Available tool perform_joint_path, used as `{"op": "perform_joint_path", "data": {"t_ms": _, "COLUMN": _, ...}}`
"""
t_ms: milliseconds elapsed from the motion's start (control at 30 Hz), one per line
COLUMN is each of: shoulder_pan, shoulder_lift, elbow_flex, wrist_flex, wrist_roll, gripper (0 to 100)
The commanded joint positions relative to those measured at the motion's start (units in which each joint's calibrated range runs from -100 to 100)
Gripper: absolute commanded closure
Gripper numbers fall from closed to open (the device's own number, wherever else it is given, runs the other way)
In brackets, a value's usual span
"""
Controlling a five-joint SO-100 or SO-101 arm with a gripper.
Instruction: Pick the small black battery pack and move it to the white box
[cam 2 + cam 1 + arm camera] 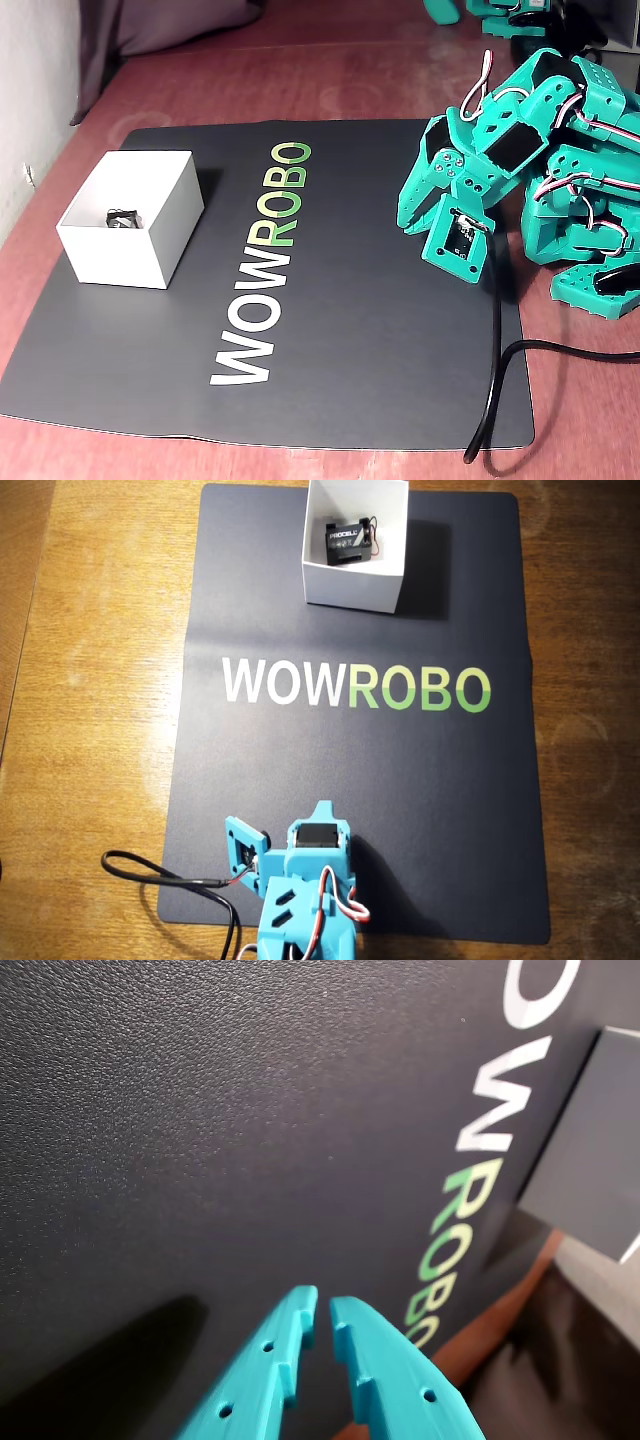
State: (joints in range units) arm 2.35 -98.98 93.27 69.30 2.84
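The small black battery pack with white PROCELL lettering lies inside the white box at the far end of the mat, its thin wires toward the right wall in the overhead view. The fixed view shows only its top over the box wall. My teal gripper is shut with nothing between its fingers, hovering low over the dark mat. It is folded back near the arm base, far from the box. A corner of the box shows at the right of the wrist view.
A dark mat with WOWROBO lettering covers the wooden table. A black cable loops off the mat's near left corner in the overhead view. The teal arm body fills the fixed view's upper right.
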Motion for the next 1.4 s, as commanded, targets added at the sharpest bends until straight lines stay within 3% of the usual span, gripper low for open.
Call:
{"op": "perform_joint_path", "data": {"t_ms": 0, "shoulder_pan": 0.53, "shoulder_lift": -0.32, "elbow_flex": -0.26, "wrist_flex": -0.67, "wrist_roll": 0.12, "gripper": 99}}
{"op": "perform_joint_path", "data": {"t_ms": 1367, "shoulder_pan": 0.53, "shoulder_lift": -0.32, "elbow_flex": -0.26, "wrist_flex": -0.67, "wrist_roll": 0.12, "gripper": 99}}
